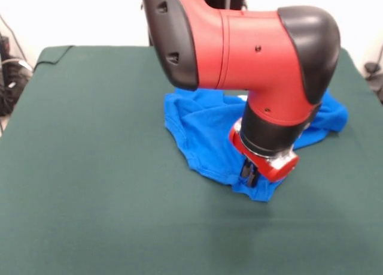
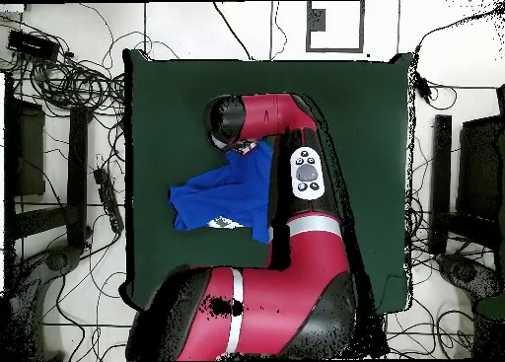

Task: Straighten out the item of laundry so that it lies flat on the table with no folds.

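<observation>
You had the arm (image 1: 239, 47) reaching out over the middle of the worktop (image 1: 90, 167), its glossy red and black shell bent down at the wrist. The hand (image 1: 250, 174) sat at the near corner of the T-shirt (image 1: 200, 131); its dark fingertips were pressed into or against the blue cloth there. Whether it was clenched on the fabric or released, I could not tell: the tips were small and dark against the shirt.

The T-shirt was soft, bright blue knit, bunched in a rough wedge with raised creases and folded-over edges, not flat. In the front view it lay at mid-worktop, slightly right of centre, its widest part far and its point near. A lobe of cloth stuck out to the right behind the wrist. In the overhead view a scrap of white print (image 2: 221, 221) showed on the shirt's edge nearest the robot's base.

The worktop cover was matte dark green felt-like cloth, smooth, with rounded far corners. Bare green lay open on all sides of the shirt, widest to the left and near in the front view.
</observation>
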